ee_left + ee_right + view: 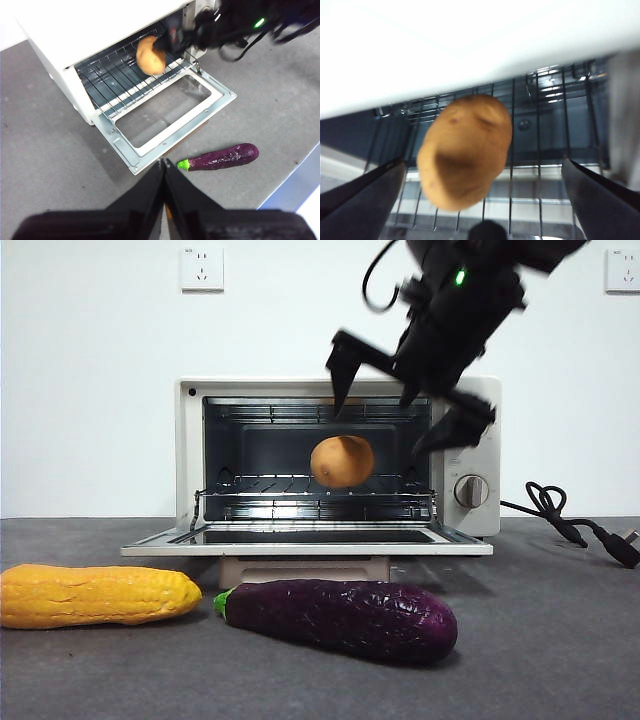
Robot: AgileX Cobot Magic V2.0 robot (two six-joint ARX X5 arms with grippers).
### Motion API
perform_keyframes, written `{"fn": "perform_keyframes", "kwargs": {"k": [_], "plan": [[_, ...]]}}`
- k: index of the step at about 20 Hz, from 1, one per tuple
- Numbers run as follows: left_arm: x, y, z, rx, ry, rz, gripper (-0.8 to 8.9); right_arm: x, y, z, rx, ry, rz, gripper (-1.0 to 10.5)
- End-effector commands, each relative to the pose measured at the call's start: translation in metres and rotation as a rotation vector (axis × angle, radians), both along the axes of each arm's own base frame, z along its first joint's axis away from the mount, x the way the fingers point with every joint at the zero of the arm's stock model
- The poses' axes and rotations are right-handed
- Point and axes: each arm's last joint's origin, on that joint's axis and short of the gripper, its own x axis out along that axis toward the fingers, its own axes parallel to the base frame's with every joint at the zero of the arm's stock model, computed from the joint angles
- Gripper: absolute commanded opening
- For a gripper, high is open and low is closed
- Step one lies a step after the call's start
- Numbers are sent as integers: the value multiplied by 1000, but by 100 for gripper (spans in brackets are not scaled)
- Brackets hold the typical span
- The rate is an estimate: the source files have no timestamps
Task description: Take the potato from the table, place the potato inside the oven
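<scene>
The right hand (412,405) is wide open and holds nothing, because the potato (342,461) sits on the wire rack (310,485) inside the oven (190,450).

A yellow corn cob (98,595) lies just beside a purple aubergine (340,618), with two wall sockets (201,268) above.

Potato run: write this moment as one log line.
potato: on oven rack | right gripper: open, at oven mouth | left gripper: shut, waiting
</scene>
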Motion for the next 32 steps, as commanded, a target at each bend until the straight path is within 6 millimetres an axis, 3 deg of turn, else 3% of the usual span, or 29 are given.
{"fn": "perform_keyframes", "kwargs": {"k": [1,7,15,22,27,32], "plan": [[7,-4,-9,-1,7,6,-8,-12,-5,16,-52,-9,33,567],[29,-18,-40,-15,-3,12,-8,-52,-27,52,-200,26,111,567],[77,-26,-98,-87,54,46,-9,-128,-68,98,-338,86,226,567],[138,-3,-133,-235,183,90,-9,-196,-104,125,-320,85,275,567],[189,25,-184,-358,363,121,-9,-258,-136,141,-243,5,301,567],[217,29,-232,-371,467,136,-9,-290,-153,144,-182,-42,271,567]]}}
